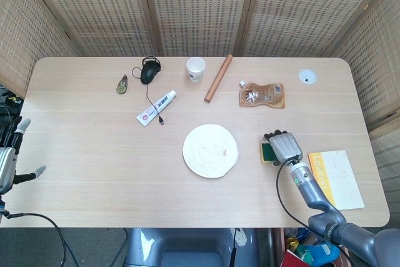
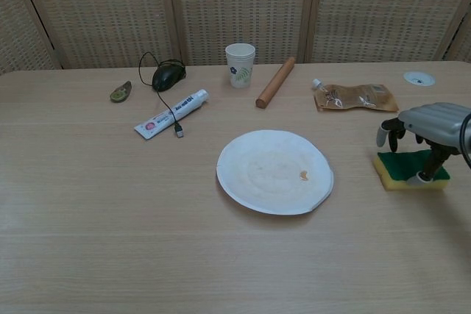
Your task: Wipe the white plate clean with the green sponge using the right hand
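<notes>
The white plate point(image 1: 210, 151) point(image 2: 274, 171) lies at the table's middle, with a small brown stain point(image 2: 303, 176) on its right part. To its right the green sponge point(image 1: 267, 152) point(image 2: 405, 169), green on top of a yellow layer, lies flat on the table. My right hand point(image 1: 282, 147) point(image 2: 427, 131) arches over the sponge; the thumb point(image 2: 428, 173) touches its near right side and the other fingers hang just above it, not closed. My left hand point(image 1: 9, 154) is off the table's left edge, fingers apart and holding nothing.
Along the back stand a paper cup point(image 2: 240, 65), a wooden rolling pin point(image 2: 274, 82), a snack pouch point(image 2: 357, 97), a wired mouse point(image 2: 168, 76) and a toothpaste tube point(image 2: 171, 114). A yellow booklet point(image 1: 336, 178) lies right of the sponge.
</notes>
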{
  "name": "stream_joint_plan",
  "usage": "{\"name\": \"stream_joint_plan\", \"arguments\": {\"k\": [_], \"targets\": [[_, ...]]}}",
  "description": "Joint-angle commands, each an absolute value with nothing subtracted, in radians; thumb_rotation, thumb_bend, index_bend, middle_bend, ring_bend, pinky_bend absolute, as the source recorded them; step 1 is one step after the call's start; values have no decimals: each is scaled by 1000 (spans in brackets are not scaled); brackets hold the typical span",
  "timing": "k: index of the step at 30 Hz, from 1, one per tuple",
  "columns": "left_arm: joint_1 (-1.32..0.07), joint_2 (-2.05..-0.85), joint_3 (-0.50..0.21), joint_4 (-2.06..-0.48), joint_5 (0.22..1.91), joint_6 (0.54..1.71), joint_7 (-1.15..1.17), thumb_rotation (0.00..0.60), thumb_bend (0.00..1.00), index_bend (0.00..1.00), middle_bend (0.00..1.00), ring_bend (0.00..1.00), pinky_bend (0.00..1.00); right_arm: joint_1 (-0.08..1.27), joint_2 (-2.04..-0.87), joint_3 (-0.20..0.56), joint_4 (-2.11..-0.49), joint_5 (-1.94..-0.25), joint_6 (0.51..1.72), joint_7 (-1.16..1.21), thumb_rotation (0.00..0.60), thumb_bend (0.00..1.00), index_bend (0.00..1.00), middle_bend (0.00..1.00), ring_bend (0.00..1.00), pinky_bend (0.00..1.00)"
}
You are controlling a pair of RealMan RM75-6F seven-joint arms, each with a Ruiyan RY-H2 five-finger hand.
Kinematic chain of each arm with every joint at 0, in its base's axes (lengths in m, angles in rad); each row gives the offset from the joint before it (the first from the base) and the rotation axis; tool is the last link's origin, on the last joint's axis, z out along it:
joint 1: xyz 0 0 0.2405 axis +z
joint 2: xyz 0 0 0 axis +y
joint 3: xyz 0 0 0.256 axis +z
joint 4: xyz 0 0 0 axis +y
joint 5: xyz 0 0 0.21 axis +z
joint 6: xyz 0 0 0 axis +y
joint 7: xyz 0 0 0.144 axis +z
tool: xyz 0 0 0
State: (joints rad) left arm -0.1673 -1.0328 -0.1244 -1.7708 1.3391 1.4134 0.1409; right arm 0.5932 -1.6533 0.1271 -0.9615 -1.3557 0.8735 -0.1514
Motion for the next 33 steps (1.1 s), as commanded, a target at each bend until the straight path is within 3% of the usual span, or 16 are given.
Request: {"name": "stream_joint_plan", "arguments": {"k": [1, 7, 16, 24, 33], "targets": [[-168, -1033, -124, -1770, 1339, 1412, 141, 600, 0, 0, 0, 0, 0, 596, -1665, 120, -948, -1358, 875, -157, 600, 0, 332, 403, 293, 385], [-169, -1031, -123, -1769, 1339, 1412, 136, 600, 0, 0, 0, 0, 0, 598, -1679, 114, -922, -1362, 884, -147, 600, 0, 427, 477, 354, 406], [-170, -1030, -122, -1768, 1337, 1410, 131, 600, 0, 0, 0, 0, 0, 600, -1688, 104, -909, -1398, 936, -105, 600, 0, 453, 505, 379, 440], [-175, -1029, -121, -1768, 1336, 1402, 129, 600, 0, 0, 0, 0, 0, 657, -1592, 122, -1103, -1482, 969, 79, 600, 0, 453, 508, 382, 454], [-183, -1031, -125, -1763, 1321, 1388, 130, 600, 0, 0, 0, 0, 0, 745, -1590, 163, -1204, -1416, 865, -112, 600, 19, 471, 514, 386, 455]]}}
